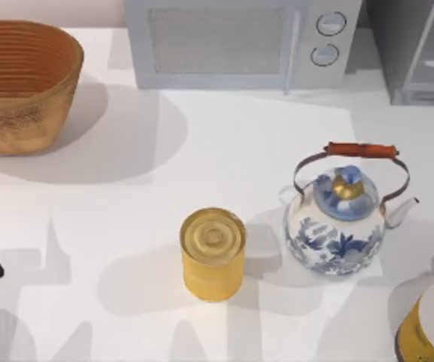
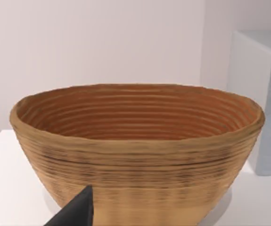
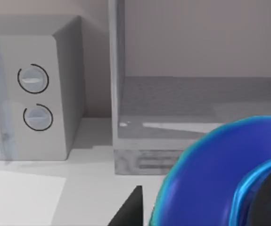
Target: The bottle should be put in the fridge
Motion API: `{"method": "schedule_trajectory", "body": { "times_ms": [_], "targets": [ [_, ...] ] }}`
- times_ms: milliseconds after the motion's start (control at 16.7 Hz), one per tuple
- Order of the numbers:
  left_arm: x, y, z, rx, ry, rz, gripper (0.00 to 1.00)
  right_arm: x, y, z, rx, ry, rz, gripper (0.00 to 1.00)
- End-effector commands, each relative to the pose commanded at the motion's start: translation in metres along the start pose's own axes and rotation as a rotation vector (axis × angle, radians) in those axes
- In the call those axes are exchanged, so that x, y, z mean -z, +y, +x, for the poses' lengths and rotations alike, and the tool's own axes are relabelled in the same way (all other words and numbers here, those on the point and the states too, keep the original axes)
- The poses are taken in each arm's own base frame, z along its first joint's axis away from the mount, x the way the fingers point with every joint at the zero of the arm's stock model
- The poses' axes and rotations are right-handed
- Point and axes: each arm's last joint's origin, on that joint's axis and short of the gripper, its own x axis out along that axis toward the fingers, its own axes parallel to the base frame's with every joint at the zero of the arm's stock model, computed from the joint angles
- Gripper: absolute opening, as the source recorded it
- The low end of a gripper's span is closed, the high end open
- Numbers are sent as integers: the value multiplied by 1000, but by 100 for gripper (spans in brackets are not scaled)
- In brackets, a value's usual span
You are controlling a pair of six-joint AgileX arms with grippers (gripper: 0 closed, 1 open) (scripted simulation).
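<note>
fridge [image 3: 196, 99] open, microwave [image 1: 239, 41] beside it

A woven basket [image 1: 20, 83] sits in the upper left of the top view. A microwave [image 1: 239, 41] with two round dials stands along the upper edge. A yellow can [image 1: 212, 254] stands upright at lower centre, and a blue-and-white teapot [image 1: 337, 226] with an orange-wrapped handle sits just right of it, apart. The table [image 1: 239, 143] is white.
</note>
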Motion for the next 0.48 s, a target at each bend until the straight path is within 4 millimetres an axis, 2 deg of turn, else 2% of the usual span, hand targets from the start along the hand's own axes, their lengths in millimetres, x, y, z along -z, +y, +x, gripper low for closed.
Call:
{"method": "schedule_trajectory", "body": {
  "times_ms": [180,360,480],
  "targets": [
    [0,0,0,0,0,0,100,-12,-1,2,5,-18,2,1],
    [0,0,0,0,0,0,100,-39,-3,10,6,-54,-1,1],
    [0,0,0,0,0,0,100,-62,-5,23,1,-75,-7,1]
  ]
}}
